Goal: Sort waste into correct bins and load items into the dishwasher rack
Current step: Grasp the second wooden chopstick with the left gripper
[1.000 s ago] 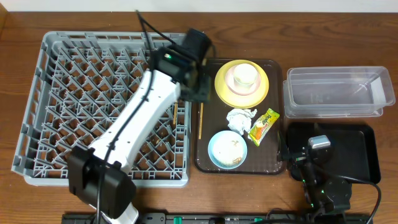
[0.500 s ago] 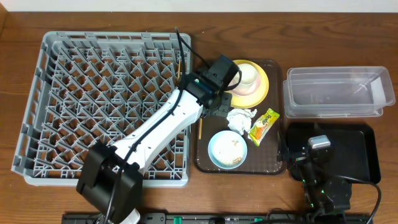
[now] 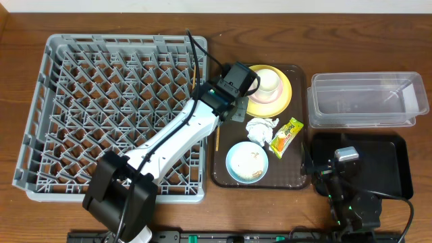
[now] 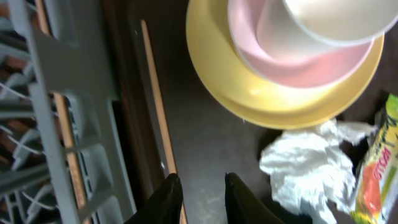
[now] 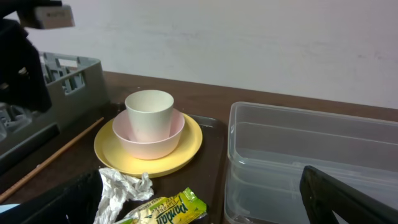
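Overhead view, early in the job. One chopstick [image 4: 67, 137] lies in the grey rack [image 3: 101, 101] at left. The other chopstick [image 3: 217, 138] lies on the brown tray [image 3: 223, 169] at centre.

Also on that tray:
- a yellow plate [image 3: 286, 98] carrying a pink bowl [image 5: 149, 144] and a cup [image 5: 149, 112]
- a blue bowl [image 3: 236, 165] with rice [image 3: 251, 156]
- a napkin [image 3: 262, 129]
- a wrapper [image 3: 286, 136]

No waste shows in the tub [image 3: 368, 121] or the black tray [image 3: 391, 169] at right. Left gripper [image 4: 202, 199] hovers over the tray's chopstick, fingers slightly parted, nothing between them. Right gripper [image 5: 199, 177], lower right, gapes wide, holding nothing.

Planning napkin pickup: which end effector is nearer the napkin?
Left. Left end effector is just beside the napkin; right end effector is at the black tray, farther off.
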### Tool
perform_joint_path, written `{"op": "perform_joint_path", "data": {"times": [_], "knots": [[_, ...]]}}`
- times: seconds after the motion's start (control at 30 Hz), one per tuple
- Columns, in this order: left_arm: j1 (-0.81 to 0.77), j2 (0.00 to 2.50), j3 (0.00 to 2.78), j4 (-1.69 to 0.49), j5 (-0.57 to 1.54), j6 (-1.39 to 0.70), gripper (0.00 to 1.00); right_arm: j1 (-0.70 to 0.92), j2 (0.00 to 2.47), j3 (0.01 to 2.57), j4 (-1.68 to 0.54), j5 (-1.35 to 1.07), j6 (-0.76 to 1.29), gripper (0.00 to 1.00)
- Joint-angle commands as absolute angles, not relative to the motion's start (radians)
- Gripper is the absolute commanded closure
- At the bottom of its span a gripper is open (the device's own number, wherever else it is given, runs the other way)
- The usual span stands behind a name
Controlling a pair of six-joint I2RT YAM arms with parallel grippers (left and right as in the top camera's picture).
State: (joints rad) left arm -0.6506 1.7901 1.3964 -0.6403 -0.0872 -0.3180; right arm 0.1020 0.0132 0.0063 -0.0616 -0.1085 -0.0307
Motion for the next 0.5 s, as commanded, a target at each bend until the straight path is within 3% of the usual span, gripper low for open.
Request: {"op": "perform_joint_path", "data": {"times": [0.0, 0.47], "knots": [[-0.646, 1.821, 1.391, -0.624, -0.151, -0.319, 0.72, 0.099, 0.012, 0.006, -0.064, -0.113, -0.031, 0.01], [-0.581, 1.99, 1.391, -0.584, -0.116, -0.319, 0.73, 0.099, 0.012, 0.006, -0.064, -0.113, -0.031, 0.01]]}}
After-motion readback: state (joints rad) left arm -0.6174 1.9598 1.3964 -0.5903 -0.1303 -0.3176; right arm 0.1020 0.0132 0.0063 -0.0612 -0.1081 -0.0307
